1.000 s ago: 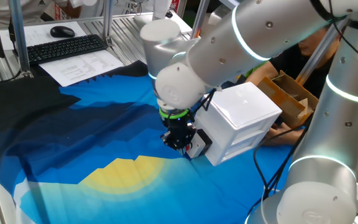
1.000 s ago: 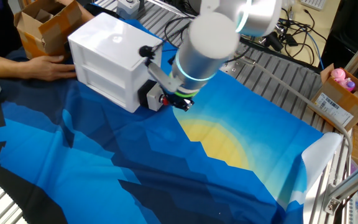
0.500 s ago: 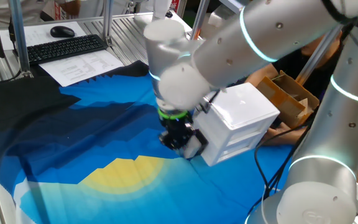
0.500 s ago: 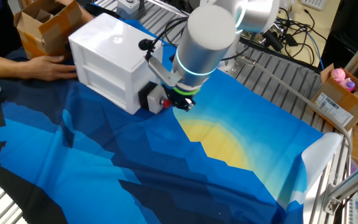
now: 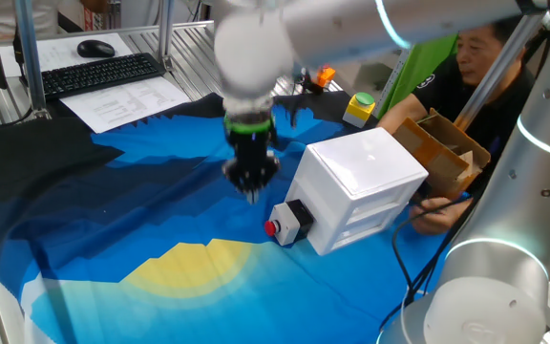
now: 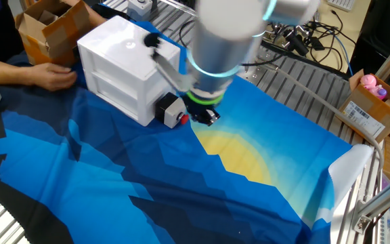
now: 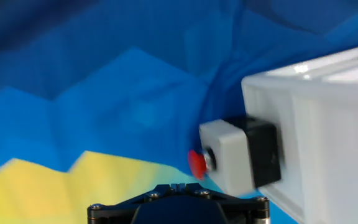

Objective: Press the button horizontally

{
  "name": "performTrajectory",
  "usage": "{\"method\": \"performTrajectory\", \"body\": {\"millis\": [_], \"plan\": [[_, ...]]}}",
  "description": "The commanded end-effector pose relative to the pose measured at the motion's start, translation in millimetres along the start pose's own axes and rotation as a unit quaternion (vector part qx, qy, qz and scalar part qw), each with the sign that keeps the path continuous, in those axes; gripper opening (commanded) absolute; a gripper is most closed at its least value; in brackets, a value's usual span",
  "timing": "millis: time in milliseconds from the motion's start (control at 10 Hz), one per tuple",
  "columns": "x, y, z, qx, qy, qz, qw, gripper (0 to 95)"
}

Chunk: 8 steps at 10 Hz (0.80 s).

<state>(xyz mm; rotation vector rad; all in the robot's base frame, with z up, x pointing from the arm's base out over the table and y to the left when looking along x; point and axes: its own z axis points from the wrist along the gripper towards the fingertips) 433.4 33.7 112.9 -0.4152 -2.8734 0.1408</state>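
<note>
Hand point(image 5: 250, 184): carries nothing; its fingers are closed. It hangs clear of the button point(image 5: 272, 228), raised above the bench point(image 5: 113, 229).

Button: red, below and just beside the hand, facing sideways from its housing point(image 7: 244, 155) on the white box point(image 5: 366, 182), so we judge any press must run level.

Writing: none we can read.

bright, even overhead light; soft glare on the white box point(image 5: 366, 162) top. the moving arm point(image 5: 246, 48) smears with motion blur in both fixed views. the hand view is blurred beyond the gripper.
</note>
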Motion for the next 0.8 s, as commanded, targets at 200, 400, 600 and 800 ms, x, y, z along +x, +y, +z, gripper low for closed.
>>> {"method": "performTrajectory", "body": {"millis": [200,400,600,800], "plan": [[-16.4,-5.3,-39.0,-0.056,0.016,0.008,0.9982,0.0],[-9.4,-14.7,-55.8,-0.056,0.017,0.002,0.9983,0.0],[-3.7,-17.3,-57.9,-0.052,0.013,0.011,0.9985,0.0],[1.4,-19.3,-56.2,-0.053,0.007,0.017,0.9984,0.0]]}}
